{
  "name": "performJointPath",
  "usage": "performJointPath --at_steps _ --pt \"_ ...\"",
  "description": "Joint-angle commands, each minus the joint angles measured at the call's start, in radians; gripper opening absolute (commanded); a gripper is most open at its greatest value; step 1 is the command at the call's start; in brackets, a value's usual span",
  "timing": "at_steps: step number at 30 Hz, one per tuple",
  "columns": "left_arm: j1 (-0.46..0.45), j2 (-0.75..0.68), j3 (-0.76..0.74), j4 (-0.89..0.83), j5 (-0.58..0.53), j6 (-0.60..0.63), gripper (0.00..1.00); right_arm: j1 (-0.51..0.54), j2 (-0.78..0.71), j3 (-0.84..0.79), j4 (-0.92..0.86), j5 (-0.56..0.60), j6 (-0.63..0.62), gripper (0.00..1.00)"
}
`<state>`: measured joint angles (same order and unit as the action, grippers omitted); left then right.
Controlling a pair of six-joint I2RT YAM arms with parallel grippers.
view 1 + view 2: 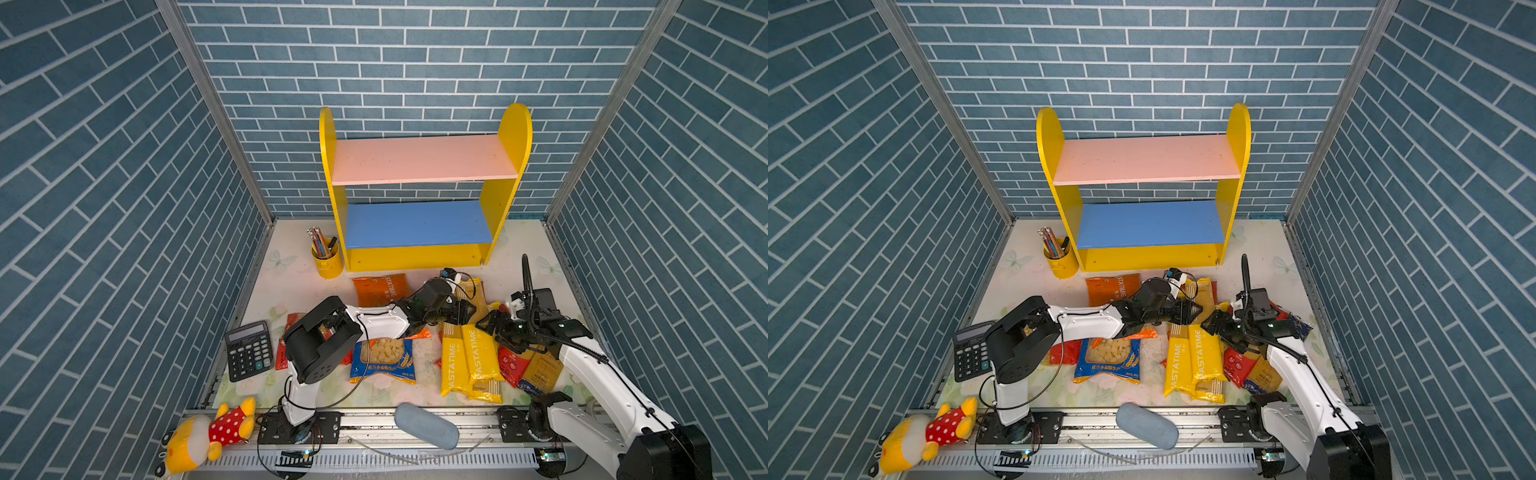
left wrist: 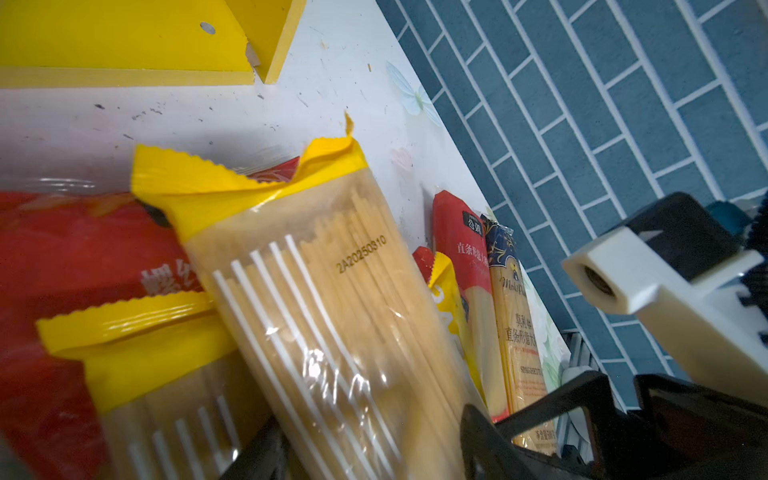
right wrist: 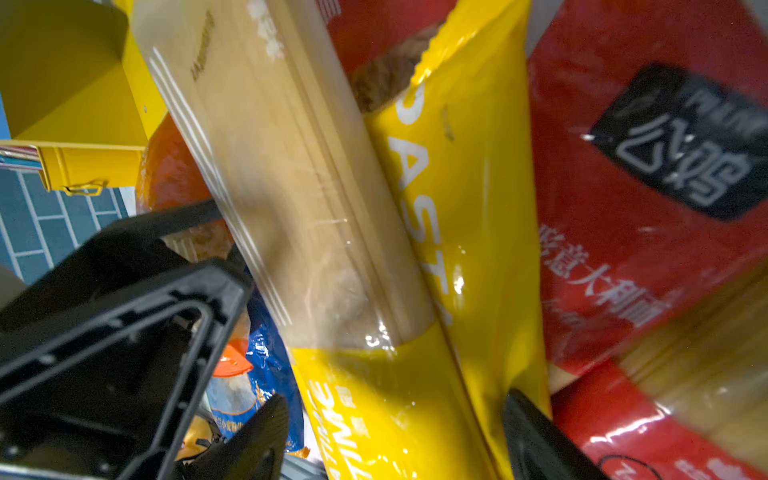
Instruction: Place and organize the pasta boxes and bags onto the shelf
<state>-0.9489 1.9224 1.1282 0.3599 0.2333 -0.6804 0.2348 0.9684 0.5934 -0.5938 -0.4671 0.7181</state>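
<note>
The pasta packs all lie in a loose heap on the table (image 1: 291,286), in front of the shelf (image 1: 514,137). One spaghetti pack (image 2: 332,291), yellow-sealed with a clear window, lies by the jaws of the left gripper (image 1: 466,312), which are part open. It lies slanted across a red bag (image 2: 62,257) and another yellow pack. Just beside it, the right gripper (image 1: 494,331) is low over two PASTATIME packs (image 1: 480,353), jaws wide apart. Right of these lie a red pack (image 1: 512,365) and a dark-blue pack (image 1: 540,370). An orange bag (image 1: 380,289) lies nearest the shelf, and a blue bag (image 1: 384,360) lies partly under the left arm. A pencil cup (image 1: 327,259) stands at the shelf's left foot. A calculator (image 1: 249,350) and a plush toy (image 1: 208,432) lie farther left.
</note>
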Motion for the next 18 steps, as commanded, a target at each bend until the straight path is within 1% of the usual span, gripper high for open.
performJointPath --at_steps 1,3,6,11,13,16,18 --pt "0.018 -0.035 -0.03 -0.042 0.024 0.012 0.65 0.012 0.007 -0.017 -0.045 -0.066 -0.003 0.74" --pt "0.015 -0.067 -0.048 -0.076 0.034 0.008 0.65 0.012 -0.015 0.001 -0.087 -0.013 -0.031 0.72" --pt "-0.007 -0.107 -0.091 -0.082 0.048 -0.031 0.62 0.01 -0.042 0.059 -0.163 0.065 -0.078 0.7" --pt "-0.063 -0.142 -0.131 -0.099 0.031 -0.057 0.6 0.011 -0.02 0.083 -0.166 0.089 -0.106 0.62" --pt "-0.076 -0.145 -0.137 -0.108 0.02 -0.057 0.6 0.01 -0.02 0.073 -0.134 0.076 -0.105 0.6" --pt "-0.079 -0.123 -0.152 -0.088 0.017 -0.064 0.6 0.012 0.028 0.038 -0.054 -0.027 -0.102 0.57" --pt "-0.078 -0.102 -0.154 -0.07 0.025 -0.067 0.59 0.014 0.05 0.016 -0.015 -0.047 -0.098 0.57"
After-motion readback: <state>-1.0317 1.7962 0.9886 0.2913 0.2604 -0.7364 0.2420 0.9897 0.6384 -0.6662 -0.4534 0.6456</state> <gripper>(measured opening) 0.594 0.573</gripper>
